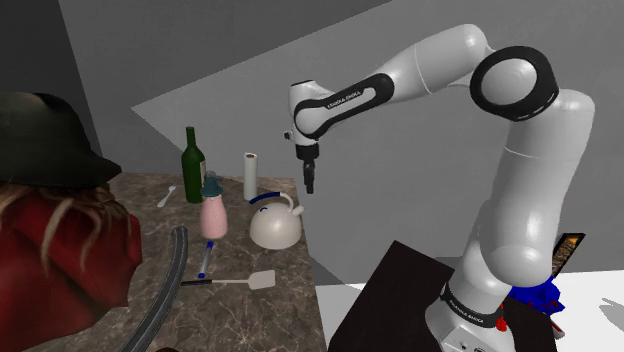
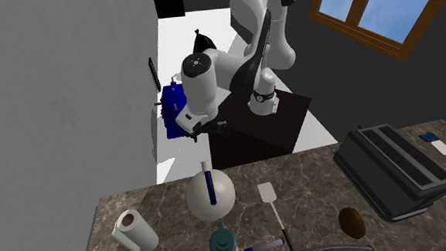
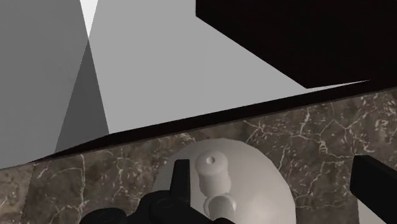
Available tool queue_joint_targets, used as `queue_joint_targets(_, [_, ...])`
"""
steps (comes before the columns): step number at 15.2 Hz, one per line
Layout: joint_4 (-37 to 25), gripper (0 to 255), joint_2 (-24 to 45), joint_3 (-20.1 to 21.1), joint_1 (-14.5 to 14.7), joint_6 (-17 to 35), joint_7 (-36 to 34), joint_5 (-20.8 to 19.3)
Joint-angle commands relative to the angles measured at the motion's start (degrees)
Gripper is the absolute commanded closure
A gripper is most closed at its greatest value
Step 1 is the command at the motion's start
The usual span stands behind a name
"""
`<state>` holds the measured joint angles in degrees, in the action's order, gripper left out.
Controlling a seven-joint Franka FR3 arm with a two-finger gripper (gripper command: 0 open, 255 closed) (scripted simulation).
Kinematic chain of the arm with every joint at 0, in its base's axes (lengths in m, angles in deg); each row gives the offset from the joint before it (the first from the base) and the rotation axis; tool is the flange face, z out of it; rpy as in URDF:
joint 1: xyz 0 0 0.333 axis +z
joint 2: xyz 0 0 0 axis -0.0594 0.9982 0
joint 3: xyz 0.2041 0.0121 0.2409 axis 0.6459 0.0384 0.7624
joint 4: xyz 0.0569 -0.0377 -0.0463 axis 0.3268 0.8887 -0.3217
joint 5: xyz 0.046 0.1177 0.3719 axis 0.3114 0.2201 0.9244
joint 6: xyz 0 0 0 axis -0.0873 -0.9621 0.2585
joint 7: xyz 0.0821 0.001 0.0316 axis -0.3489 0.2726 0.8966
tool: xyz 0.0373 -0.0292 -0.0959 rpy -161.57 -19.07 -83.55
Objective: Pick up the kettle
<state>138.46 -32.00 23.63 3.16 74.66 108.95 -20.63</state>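
wrist view: kettle sits under the gripper, spout close by one finger, not centred. shoulder view: kettle on the veined counter at 7 o'clock from the gripper, not touching. blue handle runs 12-to-6 in second exterior view. fingers wide open, holding nothing, touching nothing.

flat even render light, walls in hard-edged pale and dark grey wedges, floor nearly blown white, soft sheen on the white arm and kettle, blue daylight in the window, marble counter dim and matte, the stand near black
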Motion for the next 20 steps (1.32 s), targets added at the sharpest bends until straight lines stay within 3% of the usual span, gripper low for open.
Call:
queue_joint_targets(1, [-3.7,0,4.9,0.4,0.2,0.7,1.9,-0.4])
queue_joint_targets(5, [-11.2,0,13.4,1.3,0.6,0.8,5.0,-1.3])
queue_joint_targets(14, [-9.6,0,16.5,1.4,0.5,5.5,4.5,-1.3])
queue_joint_targets(15, [-9.5,255,16.3,1.4,0.5,5.4,4.5,-1.3])
queue_joint_targets(20, [-9.6,255,16.3,1.3,0.5,5.4,4.5,-1.3])
